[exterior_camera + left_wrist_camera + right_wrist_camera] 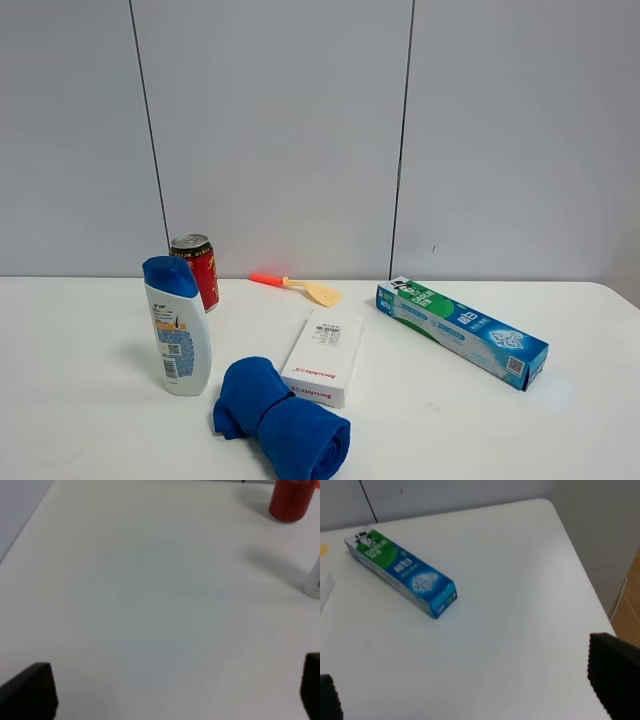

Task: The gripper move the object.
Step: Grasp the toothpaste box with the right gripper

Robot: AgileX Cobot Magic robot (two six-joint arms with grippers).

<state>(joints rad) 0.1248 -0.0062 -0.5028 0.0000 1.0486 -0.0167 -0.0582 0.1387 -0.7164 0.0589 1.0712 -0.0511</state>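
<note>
**Entry: toothpaste carton [400,570].** Long, slim, square-edged box in glossy blue and green card with white print and a QR code. Flat on the worktop [600,420], ahead of the right pincer [470,690] and well apart from it. Off to the inward side rather than centred between the fingers, and set on a diagonal to the line joining them.

**Right pincer.** Spread wide, nothing held. Only two dark, ribbed tips in view.

**Left pincer [170,690].** Likewise spread wide and empty, over bare worktop. Red can [292,500] far ahead and off to one side.

**Hazards, as judged.**
- Likely to skid or spin on the smooth white worktop if closed on without first turning the wrist square to the long sides.
- Thin, hollow card, so likely to dent under a hard squeeze.
- Slick print, so likely to slip out under a light squeeze.
- Liable to droop or swing if taken near one end, given the length.
- White flat box [324,356] near the carton's far end, to the left of it. Open to a knock if the carton is swept that way.

**Other stock, all farther off from the right pincer.**
- Rolled blue towel [282,418], soft and nubby.
- White bottle [177,325], blue-capped and curved.
- Orange-handled spatula [297,287].
</note>
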